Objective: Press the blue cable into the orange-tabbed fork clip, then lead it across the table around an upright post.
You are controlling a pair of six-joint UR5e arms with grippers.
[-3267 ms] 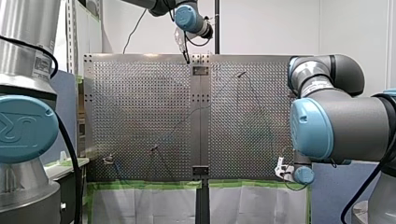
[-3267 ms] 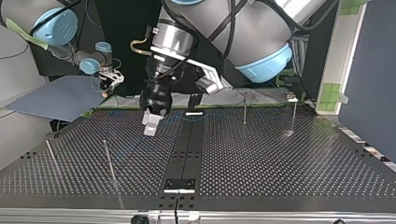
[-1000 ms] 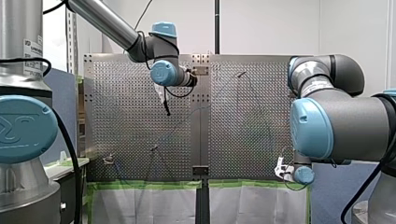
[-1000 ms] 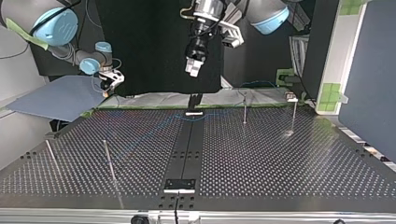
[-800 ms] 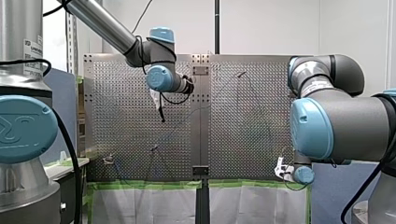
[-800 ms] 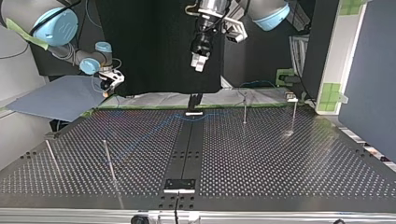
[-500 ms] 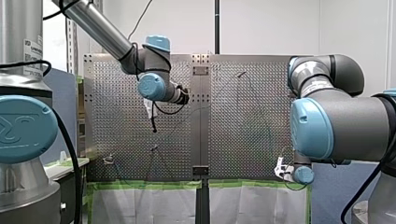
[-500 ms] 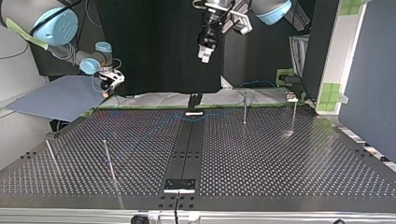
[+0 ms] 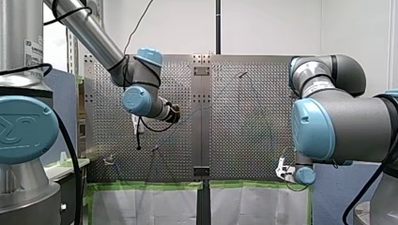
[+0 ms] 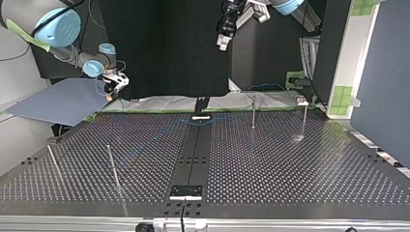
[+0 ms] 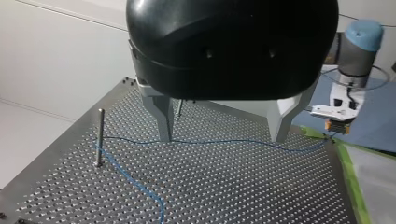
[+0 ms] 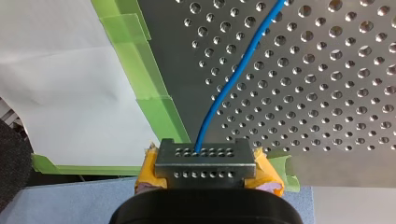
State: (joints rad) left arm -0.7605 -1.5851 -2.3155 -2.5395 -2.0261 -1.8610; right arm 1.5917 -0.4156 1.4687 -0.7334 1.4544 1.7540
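My left arm (image 9: 89, 30) — silver tube, grey joints, pale-blue caps, black cable looping; left gripper (image 11: 220, 138) glossy black, metal jaws — right gripper (image 12: 205, 161) yellow-padded.

a plain white wall (image 9: 272, 28) stands at the back. green tape (image 12: 135, 65) borders a white sheet (image 12: 56, 84) beside a blue-grey panel (image 12: 70, 200).

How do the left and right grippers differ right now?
Jaws: left gripper open, empty; right gripper shut on the blue cable. Place: left gripper hangs high over the table; right gripper sits beyond its edge. Right shows yellow pads, left grey fingers. Both two-fingered.
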